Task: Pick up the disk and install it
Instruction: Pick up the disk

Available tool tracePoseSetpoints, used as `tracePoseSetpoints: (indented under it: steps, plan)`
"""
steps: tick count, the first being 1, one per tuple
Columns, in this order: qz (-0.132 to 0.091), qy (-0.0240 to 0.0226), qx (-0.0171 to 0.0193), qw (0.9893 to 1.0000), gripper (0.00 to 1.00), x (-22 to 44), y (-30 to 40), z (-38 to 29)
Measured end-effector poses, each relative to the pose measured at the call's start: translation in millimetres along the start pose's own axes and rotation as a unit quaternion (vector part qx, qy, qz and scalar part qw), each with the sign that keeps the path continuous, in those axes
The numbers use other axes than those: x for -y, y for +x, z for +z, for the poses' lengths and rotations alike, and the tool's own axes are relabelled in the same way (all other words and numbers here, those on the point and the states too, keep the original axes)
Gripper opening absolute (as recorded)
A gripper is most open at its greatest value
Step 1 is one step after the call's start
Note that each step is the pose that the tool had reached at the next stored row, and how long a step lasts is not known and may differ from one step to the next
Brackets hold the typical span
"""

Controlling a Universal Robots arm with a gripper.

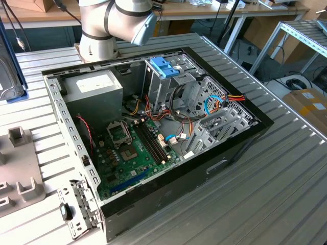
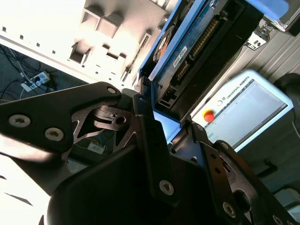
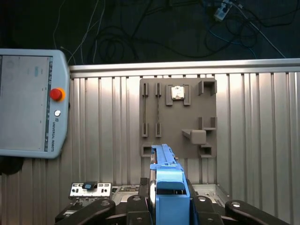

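Disk (image 3: 165, 180), blue-framed, is gripped on edge between the closed jaws of the gripper (image 3: 168, 201), its long axis run straight out from the wrist, and is held above the ribbed table (image 3: 108, 122).

Ribbed metal table (image 1: 271, 199) bears open computer case (image 1: 204, 176), grey fixture plate (image 1: 23, 171).

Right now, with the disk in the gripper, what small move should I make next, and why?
I would probably carry the disk toward the drive cage of the open computer case. The gripper is shut on it, and it looks clear of the grey fixture.
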State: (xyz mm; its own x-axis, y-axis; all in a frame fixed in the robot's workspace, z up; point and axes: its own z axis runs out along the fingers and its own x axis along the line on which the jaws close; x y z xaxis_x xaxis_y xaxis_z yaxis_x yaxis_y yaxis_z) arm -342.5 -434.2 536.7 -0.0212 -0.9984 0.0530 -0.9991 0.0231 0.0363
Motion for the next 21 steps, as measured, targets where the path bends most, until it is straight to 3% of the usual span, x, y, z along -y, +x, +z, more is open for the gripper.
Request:
tracePoseSetpoints:
  steps: [21]
  plan:
    - [0.0, 0.0, -0.0005, 1.0, 0.37, 9.0, -0.3, 0.6]
